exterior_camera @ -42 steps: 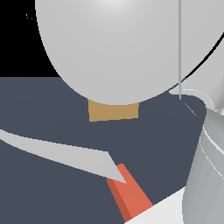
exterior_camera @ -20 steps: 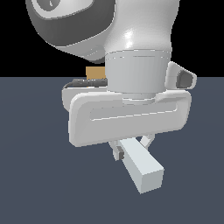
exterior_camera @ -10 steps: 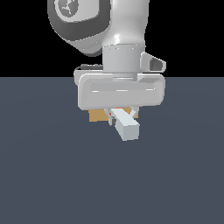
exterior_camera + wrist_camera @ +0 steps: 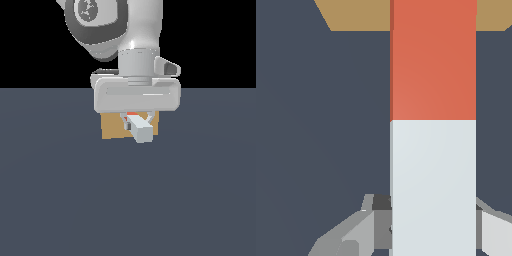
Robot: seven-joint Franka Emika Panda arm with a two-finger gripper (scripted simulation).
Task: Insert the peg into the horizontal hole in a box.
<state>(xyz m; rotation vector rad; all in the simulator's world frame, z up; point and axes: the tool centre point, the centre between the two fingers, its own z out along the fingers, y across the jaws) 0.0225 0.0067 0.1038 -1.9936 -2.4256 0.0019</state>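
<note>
Dark slate table (image 4: 50, 200) under a black backdrop, flat and matte, carrying a plain tan, square-faced box (image 4: 112, 127). Since a moment ago, carried closer to that box: the long square-sectioned peg (image 4: 141, 131), clamped at its white half between the pale grey fingers (image 4: 351, 235), held level, orange-red end now right at the box face. Probably on the verge of entering the hole, hidden behind peg and hand; alignment impossible to confirm, so best eased straight forward.
</note>
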